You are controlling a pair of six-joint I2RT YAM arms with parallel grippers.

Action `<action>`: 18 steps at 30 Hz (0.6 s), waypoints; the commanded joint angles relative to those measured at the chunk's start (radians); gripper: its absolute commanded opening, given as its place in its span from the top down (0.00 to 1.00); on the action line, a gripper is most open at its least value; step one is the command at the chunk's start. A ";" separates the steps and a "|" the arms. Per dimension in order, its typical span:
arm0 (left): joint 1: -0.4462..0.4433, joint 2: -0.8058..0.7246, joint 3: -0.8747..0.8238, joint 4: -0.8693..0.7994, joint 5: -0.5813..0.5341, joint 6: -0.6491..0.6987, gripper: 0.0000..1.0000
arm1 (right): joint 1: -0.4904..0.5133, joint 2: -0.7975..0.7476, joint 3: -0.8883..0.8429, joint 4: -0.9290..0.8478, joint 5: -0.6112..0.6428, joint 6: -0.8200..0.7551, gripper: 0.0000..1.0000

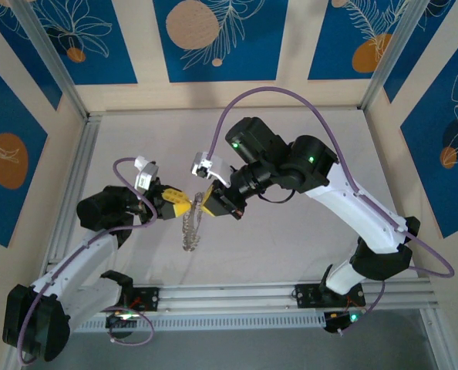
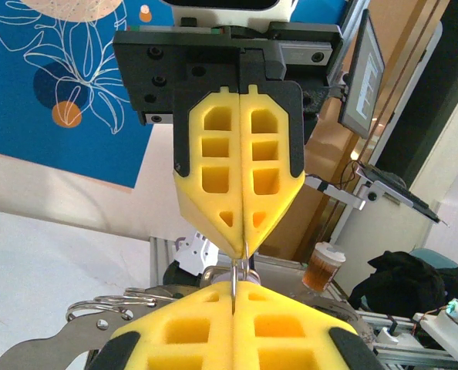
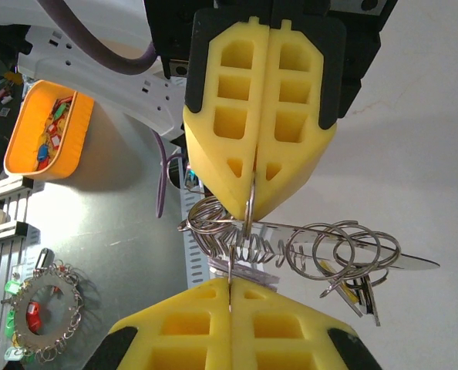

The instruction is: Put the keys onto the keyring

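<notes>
**While both jaws pinch the keyring, the threading looks only part done**

Pressed shut, the left jaws meet the right jaws tip to tip above the desk [image 1: 291, 247]. A thin wire of the keyring [image 1: 190, 231] is nipped in the seam of each pair. Below the meeting tips, the rest of the keyring dangles as a loose bunch of silvery loops. Its lowest end hangs clear of the desk.

In the right wrist view, tight coils crowd just beside the two sets of tips, and wider loops fan out to one side. Among those outer loops hangs the brassy-yellow key [image 3: 358, 291], which appears to be on a loop already. The pale lilac key [image 3: 243, 271] lies flat against the tips of the right jaws, just under the coils. Whether wire passes through it is hidden. The right jaws show no gap beyond the wire they hold.

My reading is that one key is probably on and the pale one is the step in hand. What seems left is to work that key fully onto the wire, then let go.
</notes>
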 commanded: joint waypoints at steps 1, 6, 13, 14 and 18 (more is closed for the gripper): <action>0.000 -0.001 0.027 0.059 -0.005 0.019 1.00 | 0.008 0.010 0.014 -0.016 -0.033 0.006 1.00; 0.000 -0.004 0.024 0.058 -0.006 0.018 1.00 | 0.006 0.016 0.005 -0.013 -0.025 0.008 1.00; -0.001 -0.006 0.024 0.058 -0.005 0.017 1.00 | 0.004 0.024 0.011 -0.013 -0.023 0.006 1.00; -0.001 -0.006 0.024 0.058 -0.005 0.019 1.00 | 0.004 0.024 0.009 -0.012 -0.023 0.005 1.00; -0.001 -0.007 0.022 0.059 -0.006 0.017 1.00 | 0.003 0.022 0.012 -0.013 -0.017 0.005 1.00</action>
